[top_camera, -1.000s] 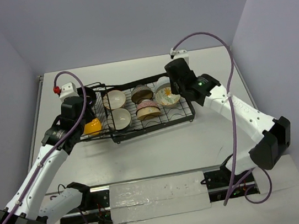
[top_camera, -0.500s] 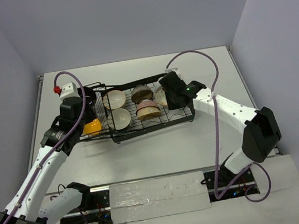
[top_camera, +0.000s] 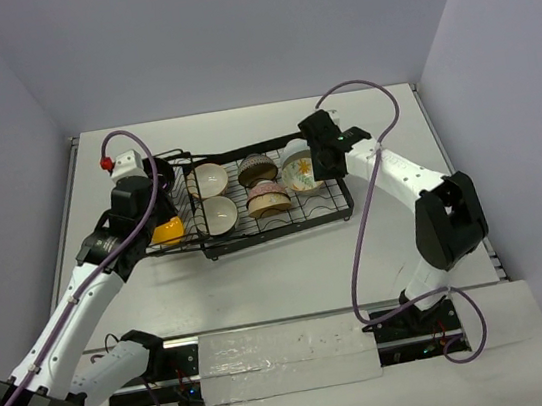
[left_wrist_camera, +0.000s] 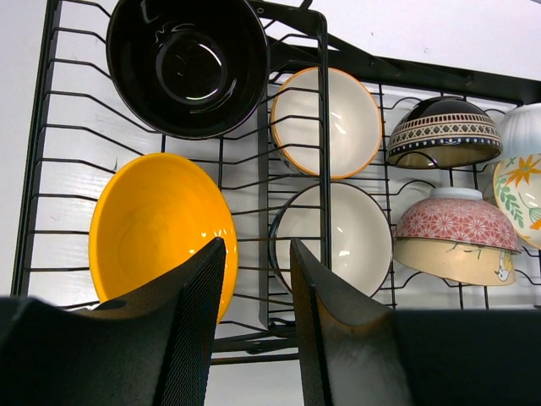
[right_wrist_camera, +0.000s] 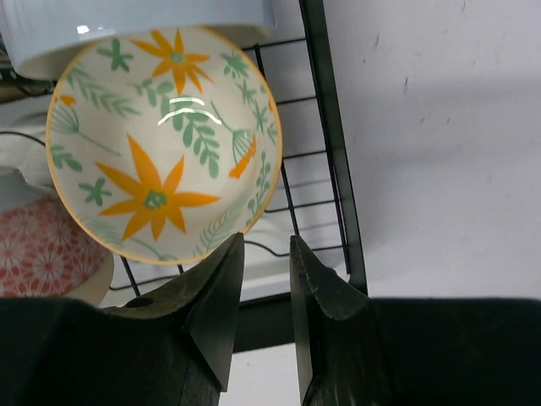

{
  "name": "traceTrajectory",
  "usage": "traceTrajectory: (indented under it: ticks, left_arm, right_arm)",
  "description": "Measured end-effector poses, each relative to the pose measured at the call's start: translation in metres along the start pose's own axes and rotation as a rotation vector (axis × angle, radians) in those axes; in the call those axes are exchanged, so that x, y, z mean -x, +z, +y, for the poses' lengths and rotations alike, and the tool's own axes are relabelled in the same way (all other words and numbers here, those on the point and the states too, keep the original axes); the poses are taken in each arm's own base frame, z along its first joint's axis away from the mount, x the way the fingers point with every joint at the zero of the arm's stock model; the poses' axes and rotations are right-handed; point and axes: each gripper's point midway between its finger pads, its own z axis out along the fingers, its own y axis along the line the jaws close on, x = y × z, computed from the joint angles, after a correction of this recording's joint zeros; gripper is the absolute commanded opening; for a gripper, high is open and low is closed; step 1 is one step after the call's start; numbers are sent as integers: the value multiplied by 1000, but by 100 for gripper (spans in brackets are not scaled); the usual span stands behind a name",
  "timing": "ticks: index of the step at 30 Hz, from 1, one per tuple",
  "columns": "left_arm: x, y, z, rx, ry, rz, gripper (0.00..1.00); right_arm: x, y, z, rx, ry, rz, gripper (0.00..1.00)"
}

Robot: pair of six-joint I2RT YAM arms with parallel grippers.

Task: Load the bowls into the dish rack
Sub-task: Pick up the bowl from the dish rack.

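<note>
The black wire dish rack [top_camera: 299, 221] holds several bowls. In its left section lie a yellow bowl [left_wrist_camera: 161, 233] and a black bowl [left_wrist_camera: 188, 63]. Two white bowls [left_wrist_camera: 325, 123] stand on edge in the middle, with a brown patterned bowl [left_wrist_camera: 444, 135] and a pink bowl [left_wrist_camera: 456, 233] to their right. At the right end a floral bowl [right_wrist_camera: 161, 139] leans against a white ribbed bowl [right_wrist_camera: 135, 30]. My left gripper [left_wrist_camera: 258, 245] hovers open over the rack's near left edge, holding nothing. My right gripper [right_wrist_camera: 267, 241] is open just off the floral bowl's rim, empty.
The rack sits at the back of the white table [top_camera: 292, 281], between grey walls on the left and right. The right arm's purple cable [top_camera: 359, 221] loops over the table to the right of the rack. The rack's right rail [right_wrist_camera: 330, 127] runs beside my right fingers.
My right gripper opened near the floral bowl, which rests in the rack's right end. The right arm came down over the rack. The left arm stayed still.
</note>
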Motion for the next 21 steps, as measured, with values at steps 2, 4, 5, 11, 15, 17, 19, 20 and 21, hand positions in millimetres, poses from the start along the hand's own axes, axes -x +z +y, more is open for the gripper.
traceTrajectory:
  ticks: [2,4,5,11,15,17,19,20,21]
  left_arm:
    - [-1,1,0,2,1,3,42]
    - [-2,2,0,4,3,7,41]
    - [-2,2,0,5,4,9,41]
    - [-5,6,1,12,10,20,41]
    - [-5,6,1,12,12,21,41]
    - [-5,6,1,12,12,21,41]
    - [-6,6,1,12,13,22,41]
    - [-6,6,1,13,15,23,41]
    - [-6,7,1,14,18,24,41]
  right_arm:
    - [6,4,0,0,2,-3,36]
    - [6,8,2,2,-2,0,35]
    - [5,10,3,3,-7,6,35]
    - [-3,23,8,13,-23,41,35]
    - [-4,31,8,10,-27,40,35]
    - [-4,33,6,9,-25,39,34]
    - [-4,35,5,6,-22,36,31]
    - [-5,37,4,3,-22,36,31]
    - [-7,38,2,0,-19,40,31]
